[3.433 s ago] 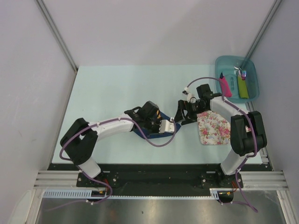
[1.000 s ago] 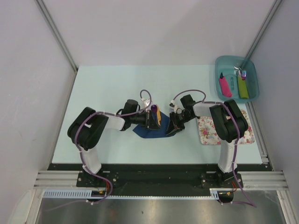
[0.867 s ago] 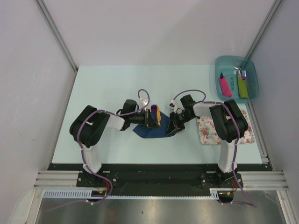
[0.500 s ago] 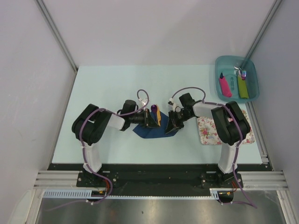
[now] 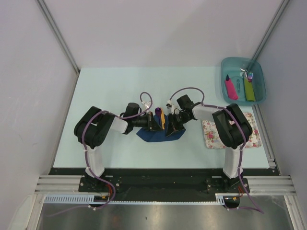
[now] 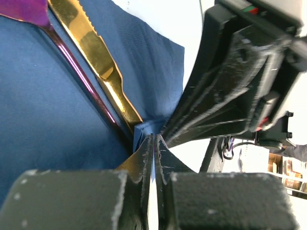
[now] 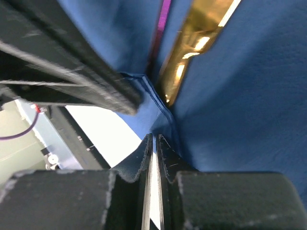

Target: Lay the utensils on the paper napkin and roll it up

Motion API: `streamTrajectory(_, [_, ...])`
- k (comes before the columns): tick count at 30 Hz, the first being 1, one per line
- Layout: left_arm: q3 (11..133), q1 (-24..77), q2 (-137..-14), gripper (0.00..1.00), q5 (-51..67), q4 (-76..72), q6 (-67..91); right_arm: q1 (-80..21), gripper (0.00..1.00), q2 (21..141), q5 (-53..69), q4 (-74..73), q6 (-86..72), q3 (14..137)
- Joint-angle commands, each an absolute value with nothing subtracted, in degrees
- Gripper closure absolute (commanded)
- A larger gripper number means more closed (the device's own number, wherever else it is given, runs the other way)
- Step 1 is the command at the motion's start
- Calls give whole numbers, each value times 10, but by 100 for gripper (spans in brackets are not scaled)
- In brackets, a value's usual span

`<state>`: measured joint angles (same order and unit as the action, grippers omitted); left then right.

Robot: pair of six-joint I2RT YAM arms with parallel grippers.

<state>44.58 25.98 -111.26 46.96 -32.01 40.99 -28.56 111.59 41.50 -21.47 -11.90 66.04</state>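
Observation:
The navy paper napkin [image 5: 156, 135] lies mid-table, bunched up between both grippers. On it rest the utensils: a golden knife [image 6: 98, 62] and a purple spoon [image 6: 79, 72] with a thin handle, side by side. My left gripper [image 6: 154, 140] is shut on a raised fold of the napkin's edge just below the knife's end. My right gripper [image 7: 154, 140] faces it from the other side, jaws shut on the same blue fold. In the top view the left gripper [image 5: 154, 122] and right gripper [image 5: 169, 126] nearly touch over the napkin.
A floral mat [image 5: 212, 134] lies right of the napkin, partly under the right arm. At the back right a teal bin [image 5: 240, 59] holds pink-handled [image 5: 230, 88] and green-handled [image 5: 248, 89] cutlery. Grey walls enclose the table on three sides.
My right gripper has slid left toward the left gripper and closed on the napkin's edge, bunching the paper. The left gripper stayed shut and moved sideways and down.

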Motion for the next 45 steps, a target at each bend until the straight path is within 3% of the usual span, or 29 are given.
streamTrajectory(1, [462,254,-1114,94,476,-320,402,-296,90,1131,375,-214,-107,679])
streamTrajectory(7, [468,254,-1121,94,473,-312,398,-294,88,1125,367,-231,-105,686])
streamTrajectory(15, [469,254,-1121,94,466,-296,386,-274,74,1084,403,-266,-107,713])
streamTrajectory(23, [470,259,-1121,94,461,-287,380,-186,44,1050,364,-334,-76,721])
streamTrajectory(26, [470,259,-1124,94,458,-287,379,-170,38,1046,324,-352,-61,717])
streamTrajectory(36, [473,259,-1125,94,460,-286,378,-159,37,1089,258,-372,-47,723])
streamTrajectory(45, [475,259,-1124,94,460,-282,374,-170,42,1148,401,-377,-73,712])
